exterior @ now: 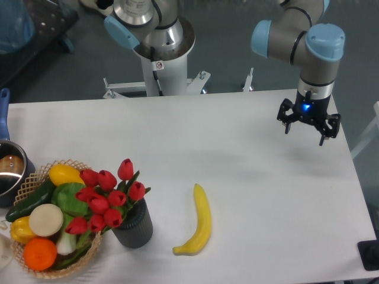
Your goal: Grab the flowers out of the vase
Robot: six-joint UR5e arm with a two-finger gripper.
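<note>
Wicker basket (26,183) of produce just left of the dark ribbed vase (134,227), red tulips (106,198) standing in the vase, banana (198,223) just right of the vase, gripper (308,131) well apart at the table's far right, fingers spread, empty

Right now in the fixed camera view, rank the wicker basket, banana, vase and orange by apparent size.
1. Wicker basket, clearly largest.
2. Banana, longest after it.
3. Vase, partly hidden by the flowers.
4. Orange, clearly the smallest.
</note>
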